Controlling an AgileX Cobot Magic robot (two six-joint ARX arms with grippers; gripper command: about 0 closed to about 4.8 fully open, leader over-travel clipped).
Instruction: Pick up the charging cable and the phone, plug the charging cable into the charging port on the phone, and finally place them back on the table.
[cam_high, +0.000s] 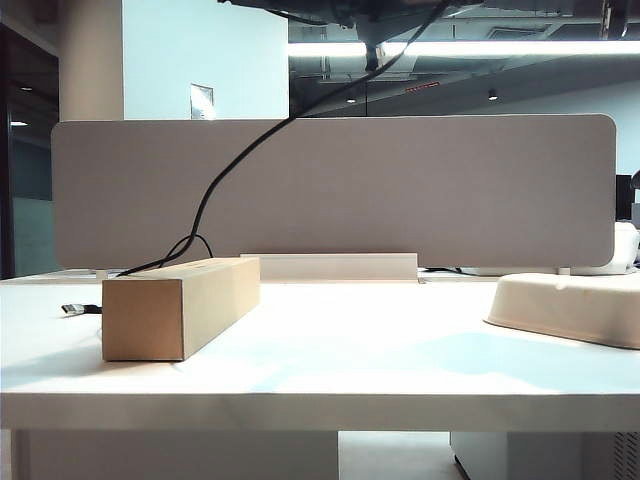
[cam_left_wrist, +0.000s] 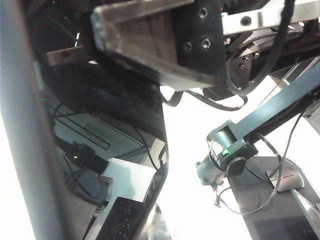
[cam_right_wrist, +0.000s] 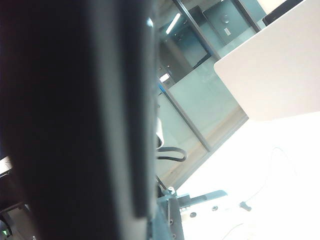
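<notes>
Both grippers are above the top edge of the exterior view. There the charging cable (cam_high: 215, 185) climbs from behind the box and leaves the frame, while its USB plug (cam_high: 75, 309) lies on the table (cam_high: 350, 350). In the right wrist view the phone (cam_right_wrist: 65, 125) fills the near side as a dark, blurred slab, seemingly held by the right gripper. The left wrist view shows that right gripper (cam_left_wrist: 150, 50) close above, with the phone's glossy face (cam_left_wrist: 125, 125) below it. My left gripper (cam_left_wrist: 137, 227) is shut; one blurred grey finger shows. The small plug and the charging port are hidden.
A brown cardboard box (cam_high: 180, 305) lies on the left of the table. A pale beige pad (cam_high: 570, 305) sits at the right edge. The grey divider panel (cam_high: 400, 190) closes off the back. The right arm's links (cam_left_wrist: 235, 145) cross the left wrist view.
</notes>
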